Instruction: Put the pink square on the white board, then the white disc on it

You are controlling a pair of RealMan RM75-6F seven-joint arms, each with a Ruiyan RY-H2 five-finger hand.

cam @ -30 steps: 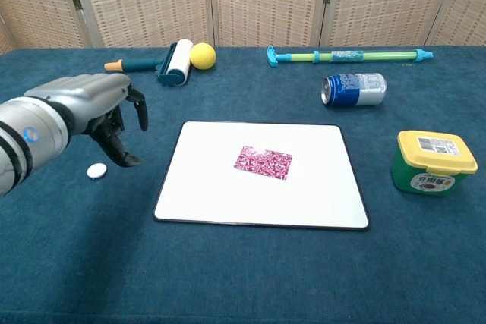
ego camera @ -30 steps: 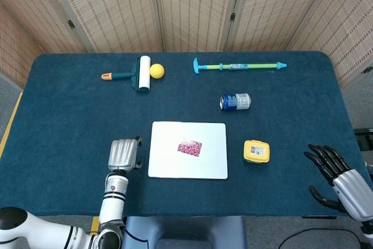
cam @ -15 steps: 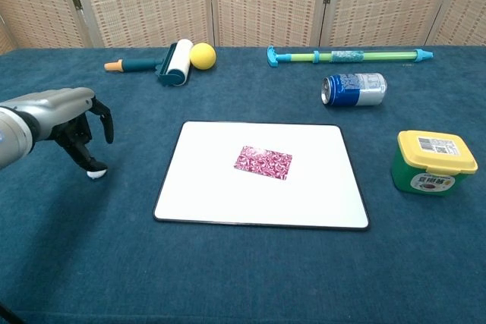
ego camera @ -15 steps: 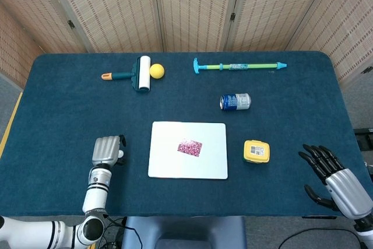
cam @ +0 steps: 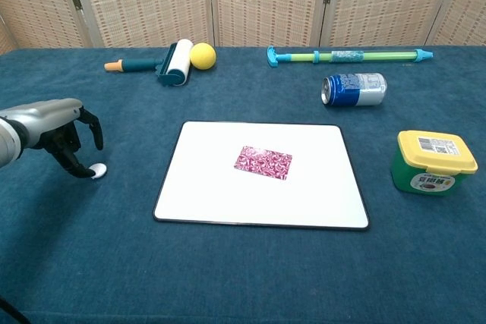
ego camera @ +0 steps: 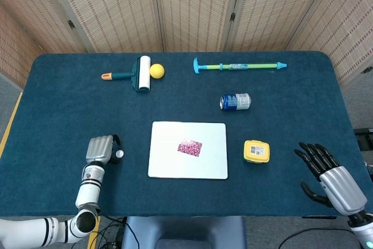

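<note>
The pink square [cam: 263,162] lies flat near the middle of the white board [cam: 228,195]. At the board's 9 o'clock, the white disc [cam: 99,171] rests on the blue tablecloth [cam: 243,271], the left hand [cam: 57,128] touching it with curled fingertips. The right hand [ego camera: 326,173] hovers at 3 o'clock, fingers spread, empty.

A table [cam: 250,278] covered in dark blue cloth is carrying a white board [cam: 319,195] near its front middle, a small white disc [cam: 98,171] lying toward the left edge, a yellow-lidded green tub [cam: 433,162] toward the right, a blue can [cam: 354,89] lying on its side, and along the far edge a lint roller [cam: 163,64], yellow ball [cam: 202,55] and long green-and-blue water squirter [cam: 345,55]
</note>
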